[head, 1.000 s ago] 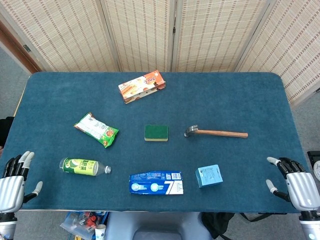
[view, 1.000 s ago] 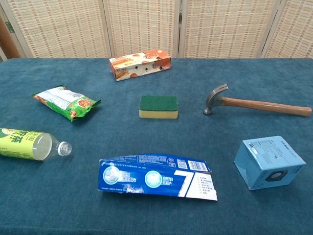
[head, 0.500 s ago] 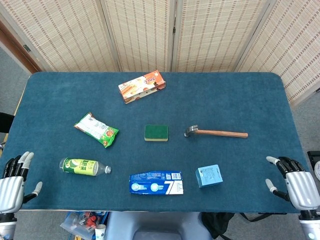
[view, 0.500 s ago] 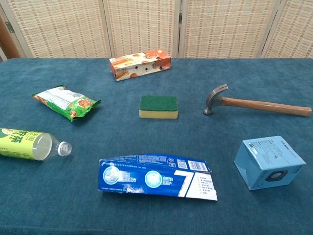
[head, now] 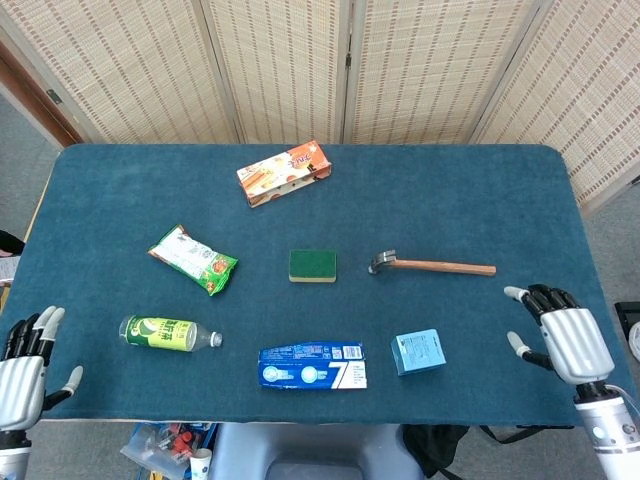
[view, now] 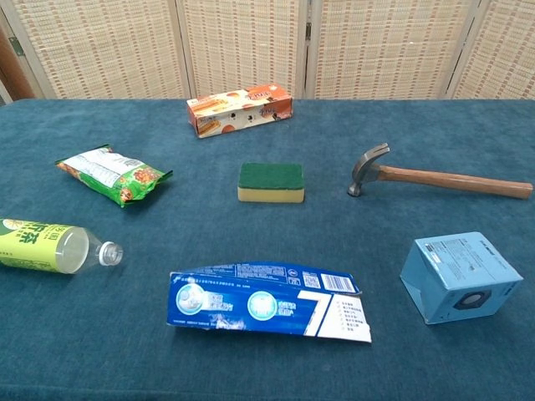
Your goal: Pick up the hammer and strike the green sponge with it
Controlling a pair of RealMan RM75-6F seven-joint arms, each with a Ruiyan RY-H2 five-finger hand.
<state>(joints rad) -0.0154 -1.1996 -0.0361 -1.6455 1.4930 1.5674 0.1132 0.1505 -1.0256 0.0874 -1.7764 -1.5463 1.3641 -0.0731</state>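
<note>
Reach step is in hand: right hand (head: 560,335), fingers apart and empty, hovers near the hammer (head: 432,266), which lies just right of the green sponge (head: 313,265). Next, it must close on the wooden handle.

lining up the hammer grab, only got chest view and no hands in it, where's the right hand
Observer: In the head view the right hand hovers at the table's right edge, nearer than the hammer handle's end.
Operator: holding anything
Observer: No, its fingers are spread and empty.
Operator: and the left
Observer: The left hand sits at the near left corner, also empty, nearer than the bottle.
</note>
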